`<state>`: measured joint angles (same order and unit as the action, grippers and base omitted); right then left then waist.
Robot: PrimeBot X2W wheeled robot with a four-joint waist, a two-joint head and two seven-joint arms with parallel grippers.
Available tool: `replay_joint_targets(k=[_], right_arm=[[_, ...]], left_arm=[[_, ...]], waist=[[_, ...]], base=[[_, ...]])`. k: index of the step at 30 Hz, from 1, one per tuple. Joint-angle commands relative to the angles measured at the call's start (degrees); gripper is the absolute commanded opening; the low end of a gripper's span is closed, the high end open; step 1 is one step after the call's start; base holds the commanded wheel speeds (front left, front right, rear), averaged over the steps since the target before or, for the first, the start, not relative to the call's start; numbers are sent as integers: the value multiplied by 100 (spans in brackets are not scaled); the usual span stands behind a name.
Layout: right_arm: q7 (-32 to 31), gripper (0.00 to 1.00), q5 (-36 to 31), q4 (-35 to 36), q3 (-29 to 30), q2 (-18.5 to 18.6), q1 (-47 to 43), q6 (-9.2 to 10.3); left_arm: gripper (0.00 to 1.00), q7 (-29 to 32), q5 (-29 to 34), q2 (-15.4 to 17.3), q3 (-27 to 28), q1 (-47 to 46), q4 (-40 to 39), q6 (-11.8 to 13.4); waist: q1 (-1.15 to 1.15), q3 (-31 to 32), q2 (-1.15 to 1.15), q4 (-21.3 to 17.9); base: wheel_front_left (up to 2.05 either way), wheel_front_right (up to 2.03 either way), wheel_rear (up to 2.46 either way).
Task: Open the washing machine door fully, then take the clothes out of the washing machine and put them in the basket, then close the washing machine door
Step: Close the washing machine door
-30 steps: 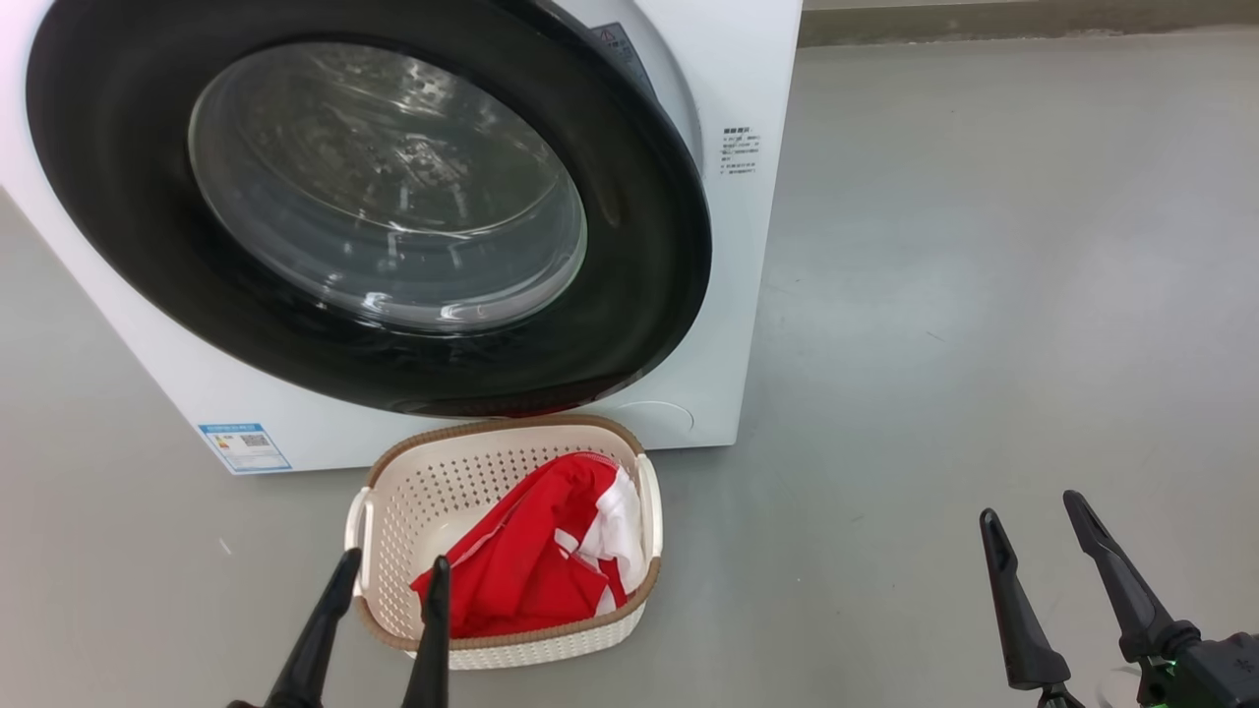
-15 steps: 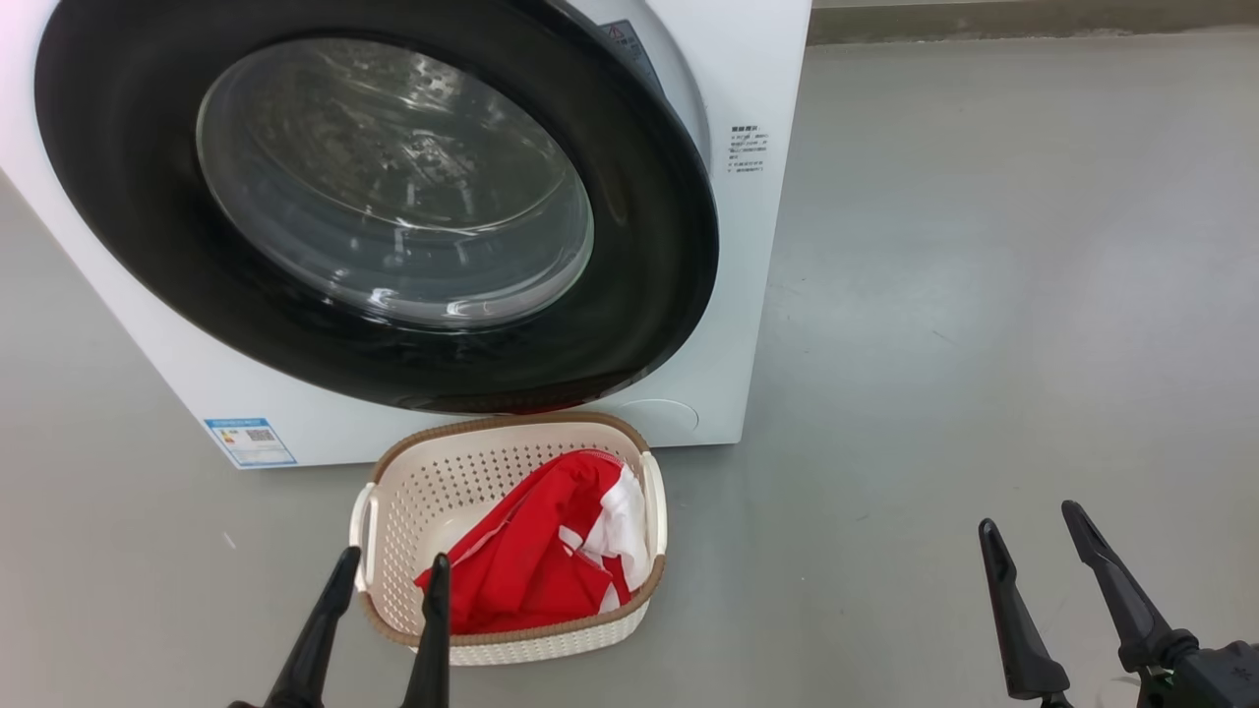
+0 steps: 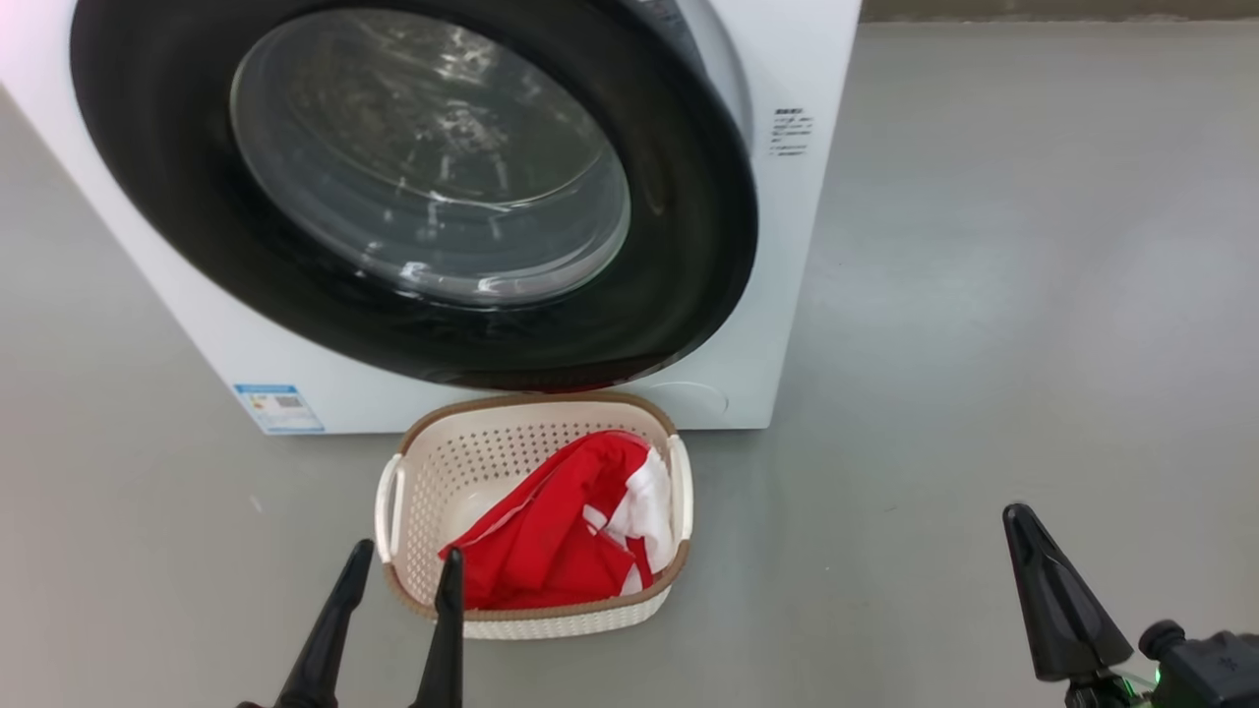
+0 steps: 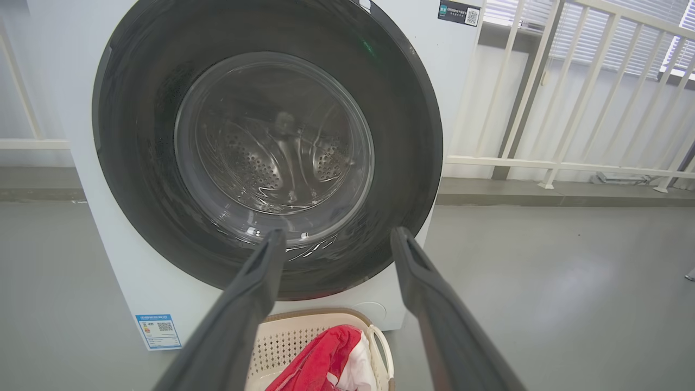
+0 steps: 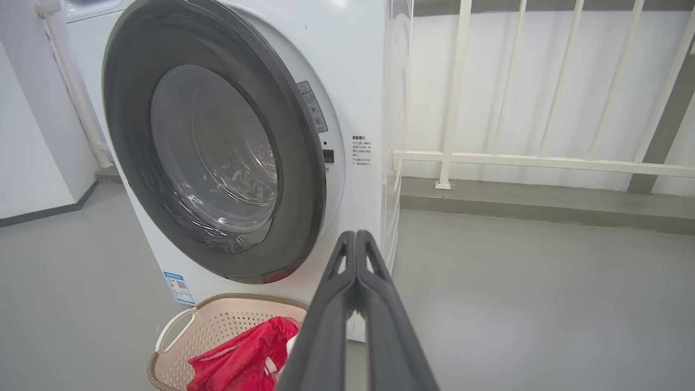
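The white washing machine (image 3: 792,295) stands ahead, and its round black washing machine door (image 3: 413,187) with the glass bowl lies against the front, looking shut. On the floor just before it sits the cream basket (image 3: 462,462) with the red and white clothes (image 3: 551,551) inside. My left gripper (image 3: 408,556) is open and empty, its tips at the basket's near left corner. My right gripper (image 3: 1018,516) is shut on nothing, over bare floor well to the right. In the wrist views I see the door (image 4: 266,146) (image 5: 217,146), basket (image 4: 282,339) (image 5: 217,326), clothes (image 4: 326,364) (image 5: 244,358) and grippers (image 4: 336,233) (image 5: 355,234).
Grey floor (image 3: 984,295) spreads wide to the machine's right. A white railing (image 4: 543,98) with a raised kerb runs behind and right of the machine. A blue label (image 3: 278,407) marks the machine's lower left corner.
My right gripper's fingers have come together from open to shut. The head camera has shifted, so the whole scene sits further right and higher. The left gripper stays open.
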<state>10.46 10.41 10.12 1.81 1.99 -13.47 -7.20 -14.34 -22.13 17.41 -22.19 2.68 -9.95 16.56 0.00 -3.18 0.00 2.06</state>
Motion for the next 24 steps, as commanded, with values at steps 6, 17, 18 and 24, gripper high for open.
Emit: replay_joint_targets(k=[6, 17, 18, 24], right_arm=[[-94, 0, -89, 86, -186, 88, 571, -29], [-210, 0, -181, -112, -224, 88, 1153, -29], [-213, 0, -192, -131, -235, 88, 1215, -29], [-244, 0, -284, -282, -367, 88, 1567, -29]], left_arm=[[100, -65, 126, -29, 224, -238, -167, -119], [100, -65, 241, -197, 247, -380, -156, -253], [100, -65, 250, -214, 253, -398, -153, -271], [100, -65, 309, -308, 272, -493, -132, -357]], waist=[[0, -258, 0, 365], [0, -578, 0, 767], [0, -614, 0, 792], [0, -800, 0, 884]], base=[[0, 0, 0], [0, 0, 0], [0, 0, 0], [0, 0, 0]])
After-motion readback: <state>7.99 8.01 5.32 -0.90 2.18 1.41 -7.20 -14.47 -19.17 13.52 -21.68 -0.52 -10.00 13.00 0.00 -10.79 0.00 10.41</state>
